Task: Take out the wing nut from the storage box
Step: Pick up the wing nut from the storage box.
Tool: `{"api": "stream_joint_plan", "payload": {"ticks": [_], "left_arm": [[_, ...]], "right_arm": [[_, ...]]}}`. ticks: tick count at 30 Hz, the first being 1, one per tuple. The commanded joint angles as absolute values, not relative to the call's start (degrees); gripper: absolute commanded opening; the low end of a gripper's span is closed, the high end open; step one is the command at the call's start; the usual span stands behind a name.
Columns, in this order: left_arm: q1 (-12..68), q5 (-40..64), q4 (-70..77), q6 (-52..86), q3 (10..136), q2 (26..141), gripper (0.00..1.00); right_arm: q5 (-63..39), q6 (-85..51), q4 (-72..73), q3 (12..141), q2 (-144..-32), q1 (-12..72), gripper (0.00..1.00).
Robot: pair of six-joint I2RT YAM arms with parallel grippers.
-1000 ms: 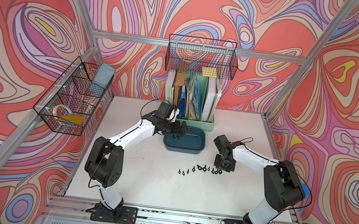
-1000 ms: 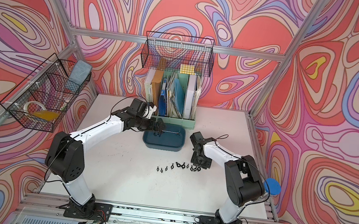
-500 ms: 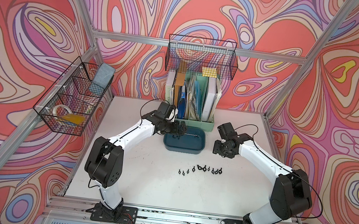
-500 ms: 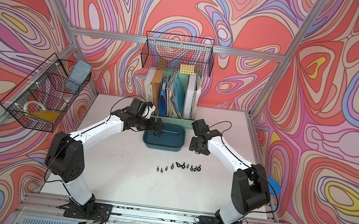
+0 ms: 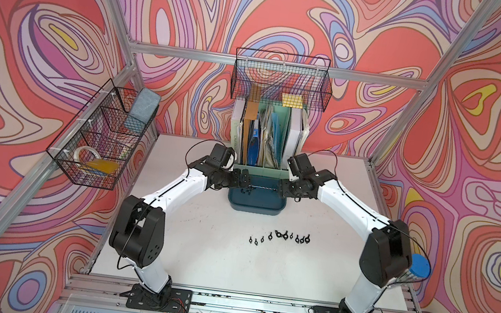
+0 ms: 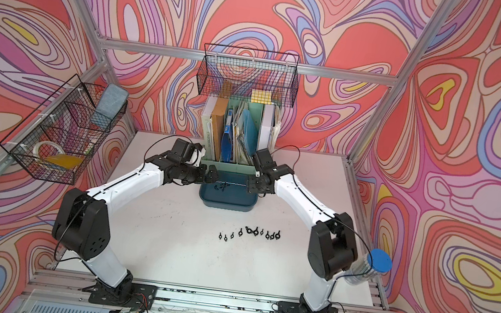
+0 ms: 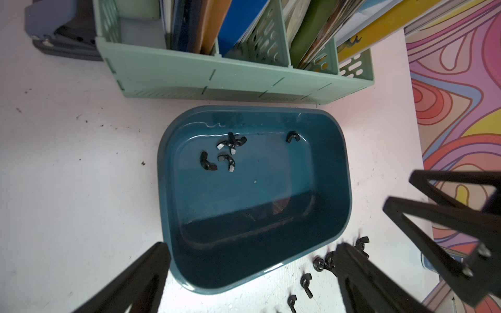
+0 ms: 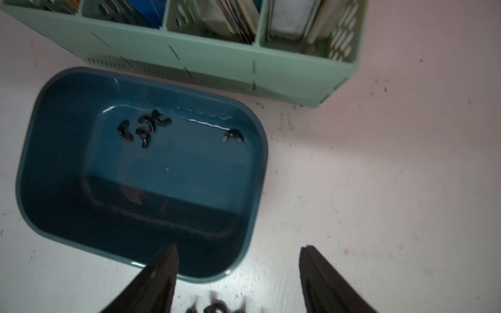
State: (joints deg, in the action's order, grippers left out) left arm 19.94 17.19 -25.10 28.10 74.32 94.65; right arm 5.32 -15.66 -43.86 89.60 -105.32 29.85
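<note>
I see a storage box [image 7: 329, 173] of smooth, glossy teal plastic, dull metal wing nuts [image 7: 232, 143], a matt mint plastic file holder [image 7: 217, 81], a scuffed matt white table [image 7: 67, 162].

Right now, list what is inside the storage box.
A cluster of wing nuts plus one lone wing nut on the storage box floor. One finger of the right gripper hides some near wall.

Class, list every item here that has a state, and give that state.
storage box: upright, open-topped, not yet emptied
wing nuts in the box: loose, near one long wall
wing nuts on the table: loose, in a row
left end effector: open, empty
right end effector: open, empty
file holder: upright, full
</note>
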Motion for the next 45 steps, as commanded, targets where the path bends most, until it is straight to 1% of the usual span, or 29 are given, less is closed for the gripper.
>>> {"api": "stream_joint_plan", "payload": {"ticks": [1, 5, 18, 21, 23, 30, 40, 45], "left_arm": [[18.9, 15.3, -27.2, 27.5, 72.7, 90.9, 0.99], [18.5, 14.4, -28.0, 26.8, 71.3, 88.4, 0.99], [18.2, 13.3, -29.3, 26.8, 68.5, 84.4, 0.99], [18.1, 13.5, -29.5, 27.0, 68.3, 84.1, 0.99], [18.1, 13.4, -29.6, 26.9, 68.0, 83.7, 0.99], [18.1, 12.8, -30.1, 26.9, 67.2, 82.6, 0.99], [18.0, 12.5, -30.5, 26.7, 67.3, 82.3, 0.99], [17.9, 12.5, -30.6, 26.7, 67.5, 82.3, 0.99]], "right_arm": [[4.7, -11.0, -44.1, 94.8, -111.2, 32.2, 0.72], [5.4, -9.3, -46.1, 100.8, -117.1, 33.1, 0.64], [6.9, -7.0, -47.0, 104.9, -124.1, 33.1, 0.62], [7.7, -6.5, -47.7, 106.2, -126.3, 33.1, 0.63], [9.1, -6.6, -48.5, 107.4, -127.9, 33.1, 0.65], [12.2, -6.9, -47.3, 108.6, -130.8, 33.0, 0.69], [11.0, -8.0, -46.5, 111.6, -134.8, 32.4, 0.74], [10.6, -8.6, -44.9, 111.2, -135.3, 32.2, 0.75]]}}
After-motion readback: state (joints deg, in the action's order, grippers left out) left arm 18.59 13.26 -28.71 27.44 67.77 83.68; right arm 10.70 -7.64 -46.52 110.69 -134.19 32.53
